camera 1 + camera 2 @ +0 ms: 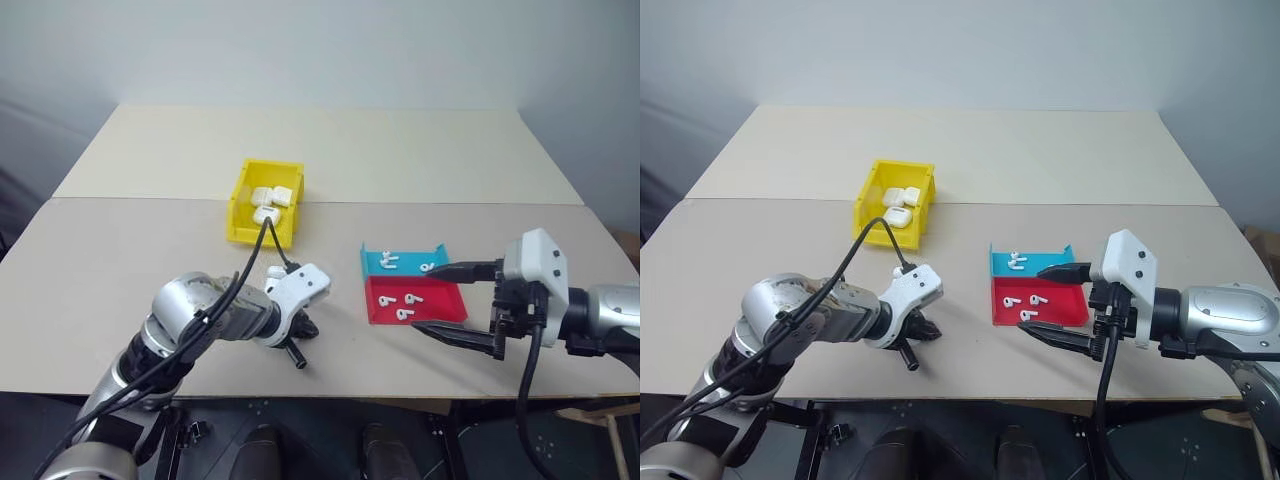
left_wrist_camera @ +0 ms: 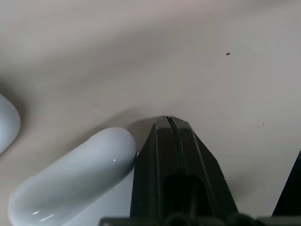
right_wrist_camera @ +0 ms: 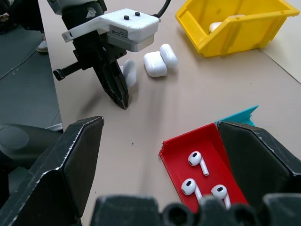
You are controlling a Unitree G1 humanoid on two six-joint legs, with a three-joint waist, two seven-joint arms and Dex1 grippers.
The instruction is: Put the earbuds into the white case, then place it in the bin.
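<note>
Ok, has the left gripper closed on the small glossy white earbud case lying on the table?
No, the left gripper is shut on nothing, its tips beside the small glossy white earbud case.

Robot lab: bare test table [image 1: 330, 160], plain grey backdrop.

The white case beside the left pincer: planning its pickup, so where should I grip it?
White case lies flat on the table, lid open. Come from above and pinch its two long sides; they look flatter than the rounded ends. The shut left pincer must open first.
</note>
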